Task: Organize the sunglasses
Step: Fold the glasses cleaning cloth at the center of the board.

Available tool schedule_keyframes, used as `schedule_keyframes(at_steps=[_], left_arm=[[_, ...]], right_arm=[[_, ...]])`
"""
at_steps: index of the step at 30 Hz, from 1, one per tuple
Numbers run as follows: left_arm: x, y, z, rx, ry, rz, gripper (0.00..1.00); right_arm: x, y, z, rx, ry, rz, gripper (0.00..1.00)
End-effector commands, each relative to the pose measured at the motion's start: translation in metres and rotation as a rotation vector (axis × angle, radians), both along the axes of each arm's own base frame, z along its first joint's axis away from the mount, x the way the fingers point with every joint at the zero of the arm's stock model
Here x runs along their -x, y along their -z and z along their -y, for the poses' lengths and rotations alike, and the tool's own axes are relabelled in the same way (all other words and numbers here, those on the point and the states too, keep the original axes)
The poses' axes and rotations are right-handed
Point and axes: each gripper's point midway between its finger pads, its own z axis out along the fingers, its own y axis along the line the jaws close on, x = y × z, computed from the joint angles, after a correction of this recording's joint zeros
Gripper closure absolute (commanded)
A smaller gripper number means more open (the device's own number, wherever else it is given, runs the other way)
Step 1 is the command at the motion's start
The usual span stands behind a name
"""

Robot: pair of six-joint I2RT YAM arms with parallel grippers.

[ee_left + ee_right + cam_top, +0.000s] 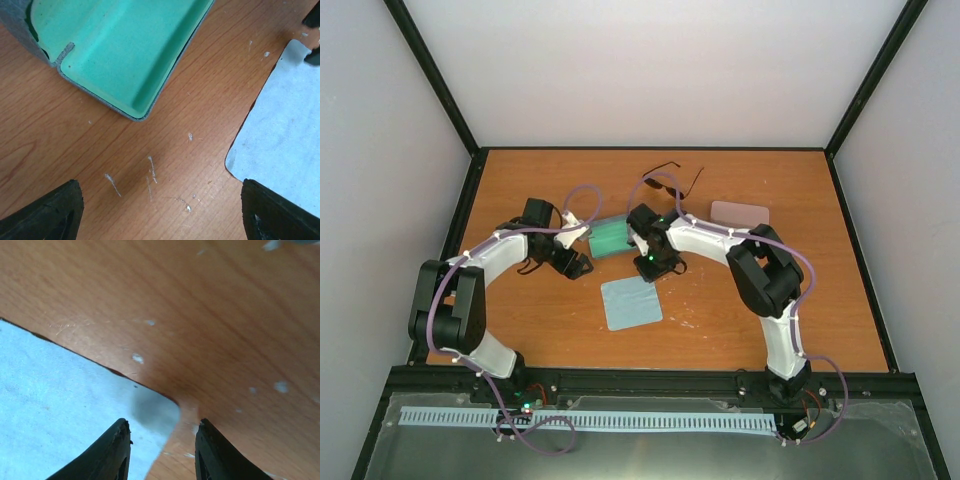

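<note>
Nothing is cased yet: the black sunglasses [670, 182] are seen beyond the open case [610, 238]. The left claw [159, 200] is spread wide, the right claw [162, 430] narrowly; nothing is gripped.

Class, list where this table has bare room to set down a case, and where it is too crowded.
Free: the far left corner of the table, beyond the open case; the strip along the right edge, nearer than the closed case. Crowded: the middle, around the open case, black sunglasses and cloth.
</note>
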Motion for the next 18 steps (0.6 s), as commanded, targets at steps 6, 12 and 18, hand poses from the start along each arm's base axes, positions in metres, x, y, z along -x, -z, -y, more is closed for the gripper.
schedule_keyframes(at_steps=[6,12,18], left_arm=[[-0.014,-0.01,0.001,-0.002,0.003,0.052,0.14],[-0.016,-0.011,0.002,0.002,0.004,0.058,0.14],[-0.018,-0.011,0.004,0.008,0.004,0.057,0.14]], right_arm=[[0.009,0.022,-0.008,0.038,-0.006,-0.016,0.67],[0.006,0.026,-0.005,0.058,0.005,-0.007,0.69],[0.0,0.022,-0.002,0.052,0.028,0.022,0.67]])
